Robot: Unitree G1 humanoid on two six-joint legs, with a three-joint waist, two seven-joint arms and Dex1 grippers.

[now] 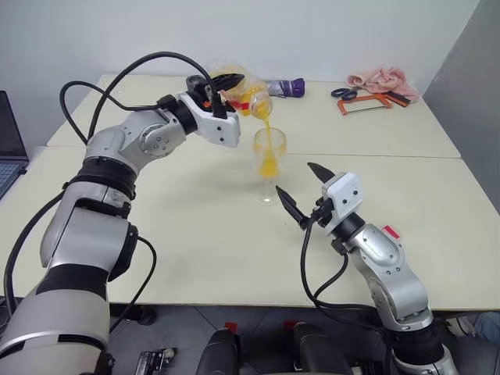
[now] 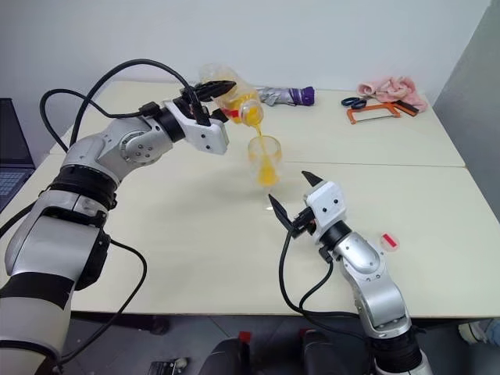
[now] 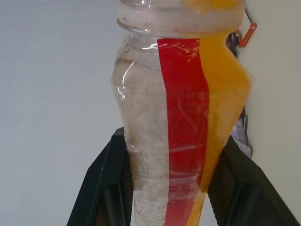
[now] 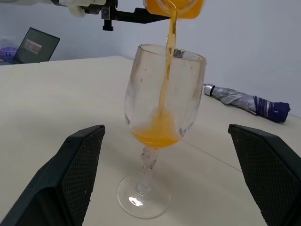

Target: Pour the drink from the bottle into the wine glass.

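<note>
The left gripper (image 1: 225, 87) is clamped on the bottle (image 1: 248, 98), tipped mouth-down over the wine glass (image 1: 269, 166), which stands upright near the middle of the table (image 1: 195, 234). The drink (image 4: 165, 80) falls in a thin orange stream into the bowl. The right gripper (image 1: 305, 187) sits just beside the glass on its near right, fingers spread wide and holding nothing.

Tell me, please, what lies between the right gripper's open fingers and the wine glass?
Only bare table. In the right wrist view, the right gripper stands open before the wine glass without touching it.
</note>
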